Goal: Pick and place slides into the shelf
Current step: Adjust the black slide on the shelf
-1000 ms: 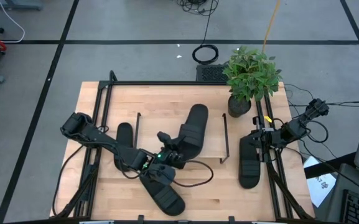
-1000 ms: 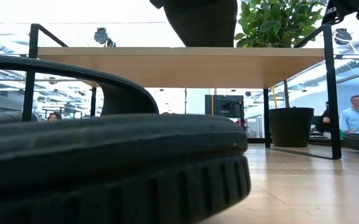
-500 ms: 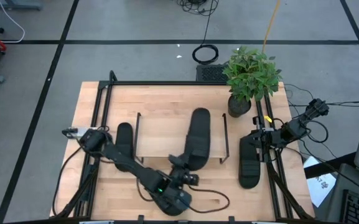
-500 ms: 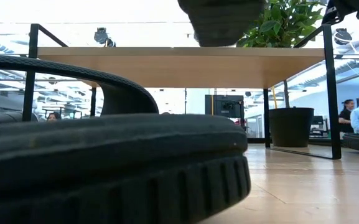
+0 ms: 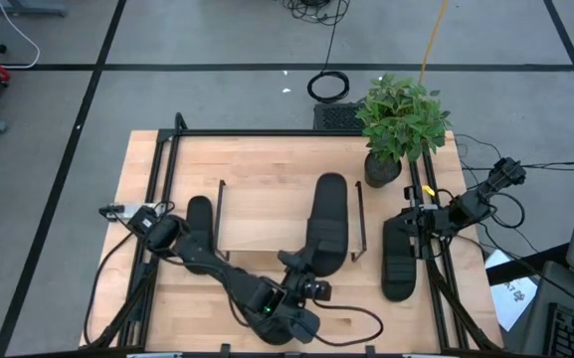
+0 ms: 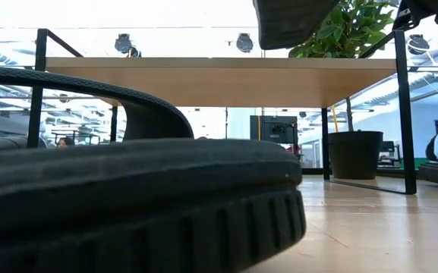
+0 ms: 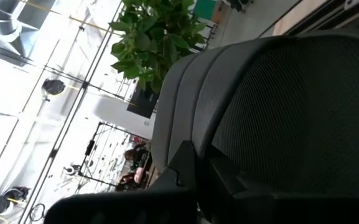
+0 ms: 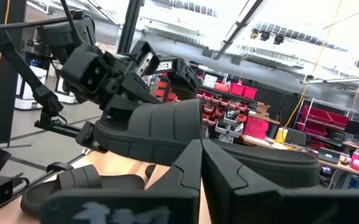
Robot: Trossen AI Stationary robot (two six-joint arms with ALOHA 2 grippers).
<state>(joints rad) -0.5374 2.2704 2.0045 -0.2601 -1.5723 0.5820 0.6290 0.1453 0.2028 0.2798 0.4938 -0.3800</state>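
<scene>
Black sandals are still mostly off the rack. From above, the left gripper [image 5: 304, 276] is clamped on one sandal [image 5: 327, 221], holding it over the right end of the shelf [image 5: 257, 204]. A second sandal [image 5: 198, 221] lies just left of the shelf, a third [image 5: 275, 316] sits near the front edge under the left arm, a fourth [image 5: 400, 259] lies at the right, beside the right gripper [image 5: 425, 221], jaws together, holding nothing.

Table-level view: that front sandal [image 6: 127, 205] fills the frame; nothing's visible under the shelf board [image 6: 219, 80].

Left wrist view: the ribbed strap [image 7: 279, 118] sits right against the fingers.

So I'd say all four are left to place.
</scene>
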